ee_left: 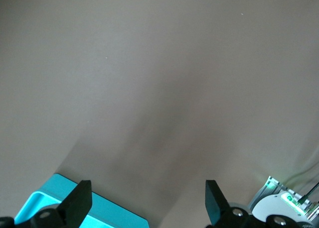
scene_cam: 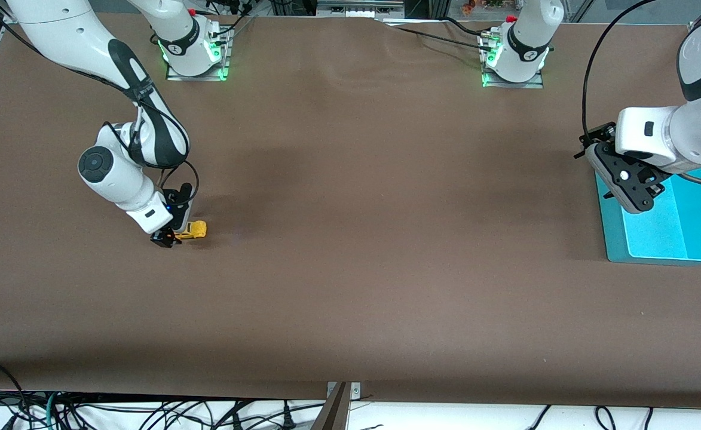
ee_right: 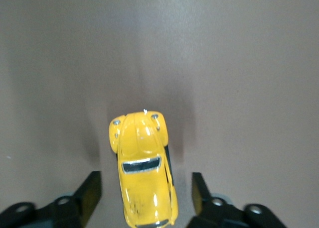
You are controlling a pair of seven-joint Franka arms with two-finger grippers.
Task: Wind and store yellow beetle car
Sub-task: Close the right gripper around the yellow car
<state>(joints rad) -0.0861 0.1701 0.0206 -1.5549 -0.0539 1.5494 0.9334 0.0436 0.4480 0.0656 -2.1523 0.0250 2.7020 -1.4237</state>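
The yellow beetle car (scene_cam: 195, 229) (ee_right: 142, 158) stands on its wheels on the brown table toward the right arm's end. My right gripper (scene_cam: 174, 232) (ee_right: 145, 184) is down at the table, astride the car's rear half. Its fingers (ee_right: 91, 193) stand on either side of the body, with a narrow gap of table showing on each side, so it is open. My left gripper (scene_cam: 636, 200) (ee_left: 147, 190) hangs open and empty over the edge of the teal tray (scene_cam: 667, 242) (ee_left: 102, 214), where that arm waits.
The teal tray lies at the left arm's end of the table. Both arm bases (scene_cam: 195, 48) (scene_cam: 514, 57) stand along the table's edge farthest from the front camera. Cables hang below the near edge (scene_cam: 147, 412).
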